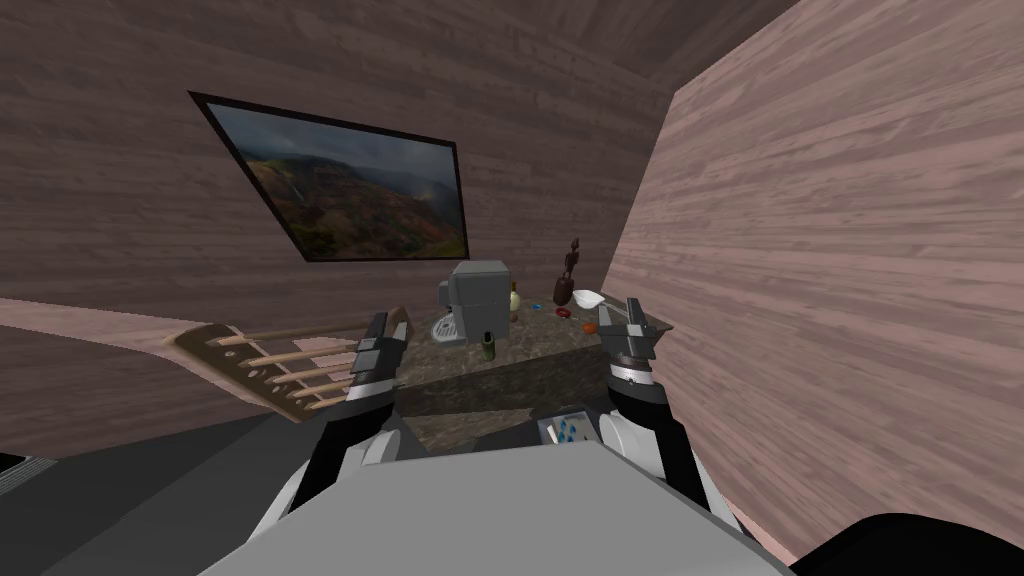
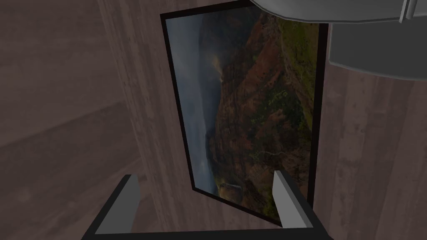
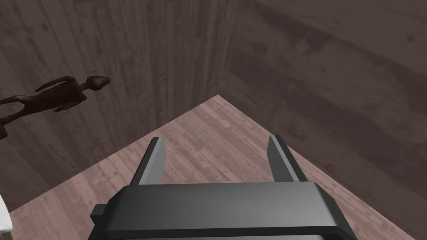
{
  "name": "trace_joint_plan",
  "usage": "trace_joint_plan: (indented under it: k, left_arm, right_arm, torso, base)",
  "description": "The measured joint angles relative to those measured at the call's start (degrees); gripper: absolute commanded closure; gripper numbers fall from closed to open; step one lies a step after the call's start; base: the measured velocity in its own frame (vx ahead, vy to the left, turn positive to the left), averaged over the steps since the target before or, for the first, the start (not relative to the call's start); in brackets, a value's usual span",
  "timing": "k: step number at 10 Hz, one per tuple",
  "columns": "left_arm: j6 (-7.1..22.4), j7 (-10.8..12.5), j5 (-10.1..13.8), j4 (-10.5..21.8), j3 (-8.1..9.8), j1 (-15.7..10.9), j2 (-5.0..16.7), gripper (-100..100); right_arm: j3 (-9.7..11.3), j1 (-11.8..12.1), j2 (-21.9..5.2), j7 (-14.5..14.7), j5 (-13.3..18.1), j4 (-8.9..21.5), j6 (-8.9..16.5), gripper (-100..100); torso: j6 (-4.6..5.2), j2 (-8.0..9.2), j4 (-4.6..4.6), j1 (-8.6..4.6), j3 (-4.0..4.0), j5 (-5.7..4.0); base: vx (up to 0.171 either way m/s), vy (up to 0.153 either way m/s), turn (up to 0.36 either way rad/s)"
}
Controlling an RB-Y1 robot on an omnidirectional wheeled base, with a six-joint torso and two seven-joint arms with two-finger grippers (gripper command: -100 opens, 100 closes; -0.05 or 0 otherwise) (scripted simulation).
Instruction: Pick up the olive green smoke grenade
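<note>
The olive green smoke grenade (image 1: 488, 346) is a small dark cylinder standing upright near the front edge of a dark speckled counter (image 1: 540, 345), just in front of a grey coffee machine (image 1: 478, 295). My left gripper (image 1: 387, 320) is raised to the left of the counter, its fingers (image 2: 130, 196) open and empty, facing the wall. My right gripper (image 1: 622, 310) is held up at the counter's right end, also open (image 3: 214, 143) with nothing in it. The grenade lies between the two grippers, apart from both.
On the counter behind the grenade are a pale bottle (image 1: 514, 300), a dark brown figurine (image 1: 571, 262), a white bowl (image 1: 587, 298) and small red items (image 1: 563, 312). A wooden rack (image 1: 270, 368) stands left. A wood wall (image 1: 830, 300) closes the right side.
</note>
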Motion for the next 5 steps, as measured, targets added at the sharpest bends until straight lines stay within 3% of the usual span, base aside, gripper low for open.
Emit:
trace_joint_plan:
  k: [5]
  left_arm:
    - [0.2, -3.2, -4.2, 3.8, -1.1, -0.8, 5.3, -100]
  right_arm:
    - [0.0, 0.0, 0.0, 0.0, 0.0, 0.0, 0.0, 0]
  torso:
    - [0.0, 0.39, 0.09, -0.16, 0.23, -0.03]
  base:
    - [-0.099, -0.045, 0.046]
